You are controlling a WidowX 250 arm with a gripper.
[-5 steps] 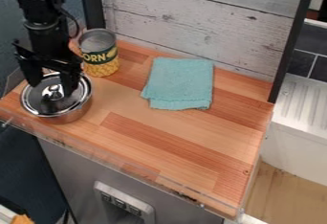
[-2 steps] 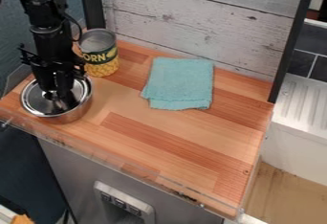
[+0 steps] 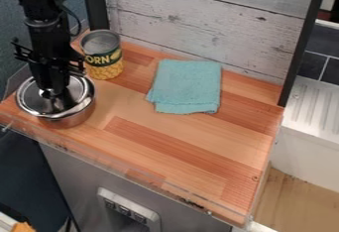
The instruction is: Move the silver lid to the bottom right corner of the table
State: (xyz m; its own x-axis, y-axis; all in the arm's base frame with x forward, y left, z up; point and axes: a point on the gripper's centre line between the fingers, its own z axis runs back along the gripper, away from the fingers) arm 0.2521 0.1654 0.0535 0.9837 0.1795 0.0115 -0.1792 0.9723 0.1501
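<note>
Apparently the gripper [image 3: 53, 90] had its two fingers drawn close together, low over the near left part of the scene, and seemed to have the knob of the silver lid [image 3: 29, 97] pinched between them. The lid sat off-centre over the metal pot [image 3: 71, 119], shifted to the left and slightly tilted; whether its rim was touching the pot at any point, I could not tell. Just beyond the pot, on its far right side, stood the corn can [image 3: 104, 58], upright. Farther right, toward the far side of the wooden table [image 3: 172, 132], lay a folded teal cloth [image 3: 187, 85], with the whitewashed boards [image 3: 198, 23] behind it.

The step in hand looked to be the lift: the grasp seemed made, but the lid was only starting to part from the pot. The carry to the near right corner and the setting down were both undone. The next move called for raising the lid straight up until its rim cleared the pot, then taking it right and nearward. A sideways pull too soon could have dragged the pot along or let the smooth knob slip.
</note>
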